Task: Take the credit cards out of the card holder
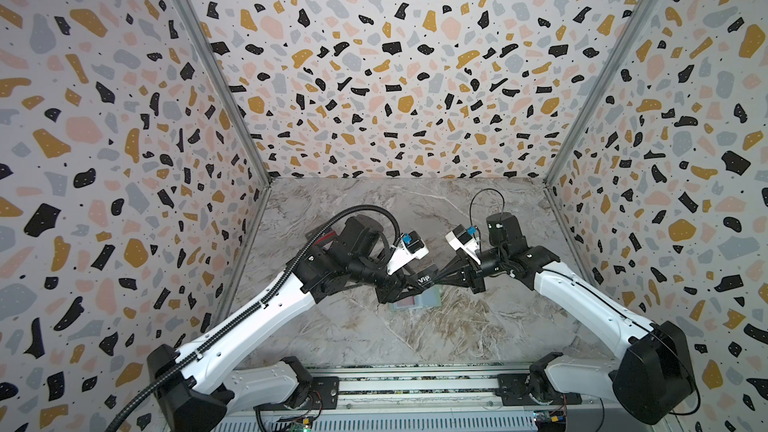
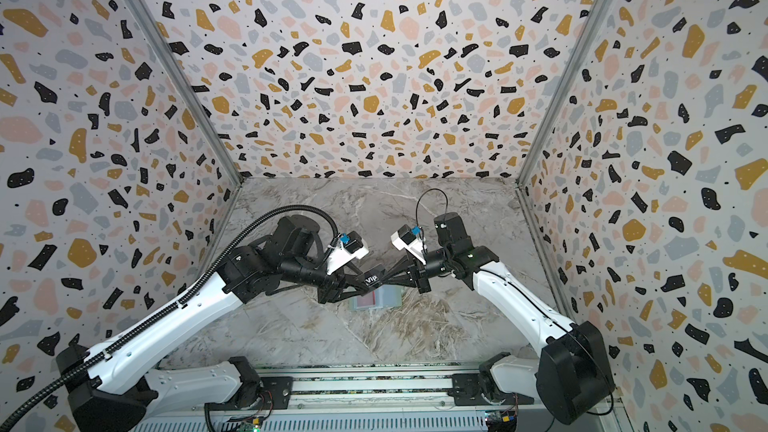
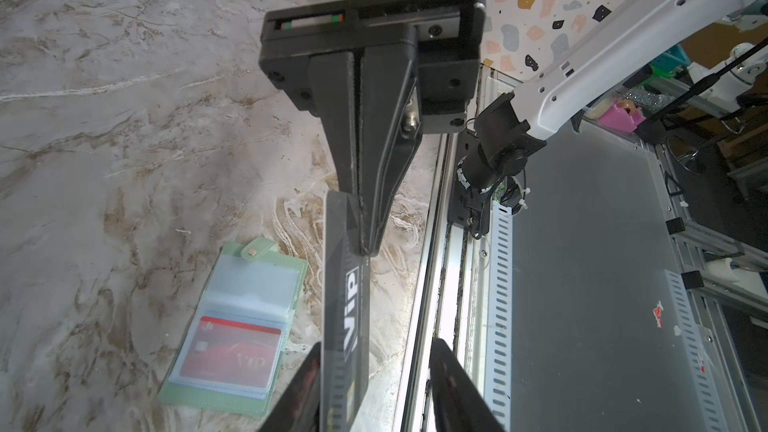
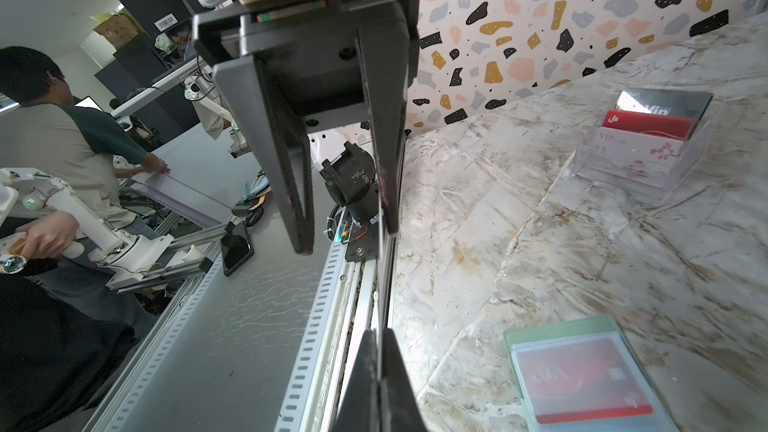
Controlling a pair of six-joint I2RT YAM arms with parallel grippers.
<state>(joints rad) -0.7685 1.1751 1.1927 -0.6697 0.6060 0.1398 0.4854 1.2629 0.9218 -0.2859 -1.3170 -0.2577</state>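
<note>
You have the dark card point(image 3: 347, 317) out of the holder point(image 3: 216, 398). Your right end effector point(image 3: 362, 245) is clamped on one end of it and holds it in the air above the holder. Your left end effector point(image 3: 376, 347) straddles the other end with its jaws apart, not gripping. So this card is out but not yet put down.

The holder lies open on the surface point(image 3: 124, 139) beneath both end effectors, and a red card point(image 3: 230, 353) sits in its top sleeve (the facing sleeve looks empty; I cannot judge the pages beneath). The box point(image 4: 665, 184), well apart from the holder, has several cards in it, including a flowered one.

What's left for you, I'd say, is to park the dark card and then draw out the red one.
</note>
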